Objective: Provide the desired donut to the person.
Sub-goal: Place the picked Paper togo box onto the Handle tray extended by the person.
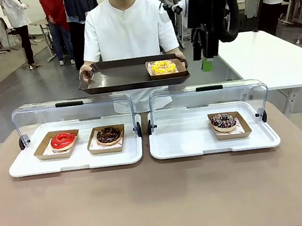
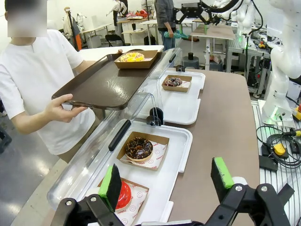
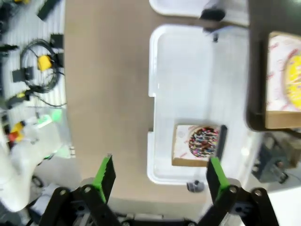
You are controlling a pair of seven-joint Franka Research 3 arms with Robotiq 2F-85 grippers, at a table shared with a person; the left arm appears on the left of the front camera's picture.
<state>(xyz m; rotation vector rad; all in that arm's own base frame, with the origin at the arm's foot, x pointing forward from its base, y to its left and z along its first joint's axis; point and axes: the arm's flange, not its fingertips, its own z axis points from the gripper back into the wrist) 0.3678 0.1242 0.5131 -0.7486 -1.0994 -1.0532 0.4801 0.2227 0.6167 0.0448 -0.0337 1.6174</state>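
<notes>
Yellow donut (image 1: 163, 66) is being carried in its box on the brown tray (image 1: 114, 80), which is being held by the person (image 1: 128, 33) beyond the raised lids (image 1: 74, 109). The right gripper (image 3: 160, 172) is being held spread and empty, high beside the tray's right end; in its blurred view the yellow donut is being cut off by the edge. The left gripper (image 2: 165, 170) is likewise being held spread, with the red donut (image 2: 126, 194) being half hidden by one finger. The tray's left part is being left bare.
</notes>
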